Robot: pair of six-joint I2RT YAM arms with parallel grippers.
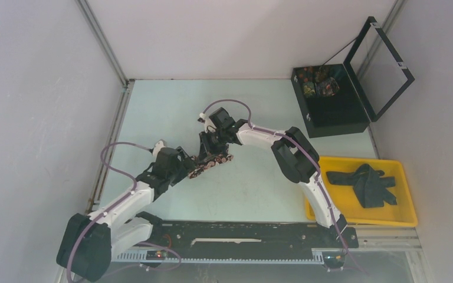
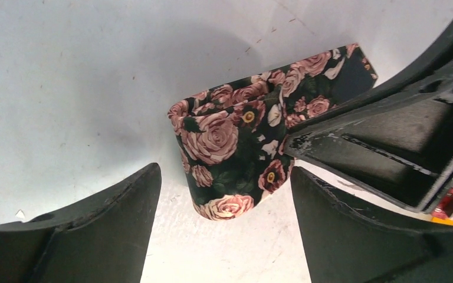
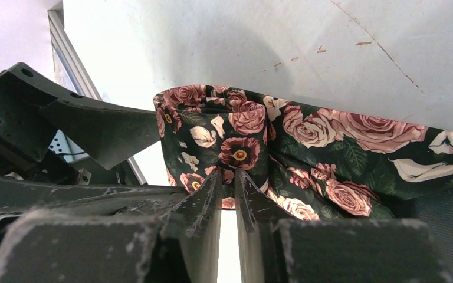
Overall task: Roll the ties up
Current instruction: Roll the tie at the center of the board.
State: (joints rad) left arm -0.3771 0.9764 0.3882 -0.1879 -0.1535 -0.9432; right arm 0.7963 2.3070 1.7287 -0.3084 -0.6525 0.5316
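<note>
A black tie with pink roses (image 1: 215,160) lies mid-table, its end folded into a loop. My right gripper (image 1: 207,148) is shut, pinching the loop's fabric (image 3: 242,147) between its fingertips (image 3: 229,175). My left gripper (image 1: 190,168) is open, its two fingers (image 2: 124,212) standing either side of the loop's rounded end (image 2: 224,153) without touching it. The right gripper's black fingers (image 2: 389,135) show at the right of the left wrist view. More dark, plain ties (image 1: 365,184) lie heaped in the yellow tray (image 1: 404,219).
An open black box (image 1: 336,118) with rolled patterned ties (image 1: 318,82) stands at the back right, lid raised. A black rail (image 1: 242,236) runs along the near edge. Purple cables (image 1: 112,156) loop off both arms. Walls enclose left, back and right.
</note>
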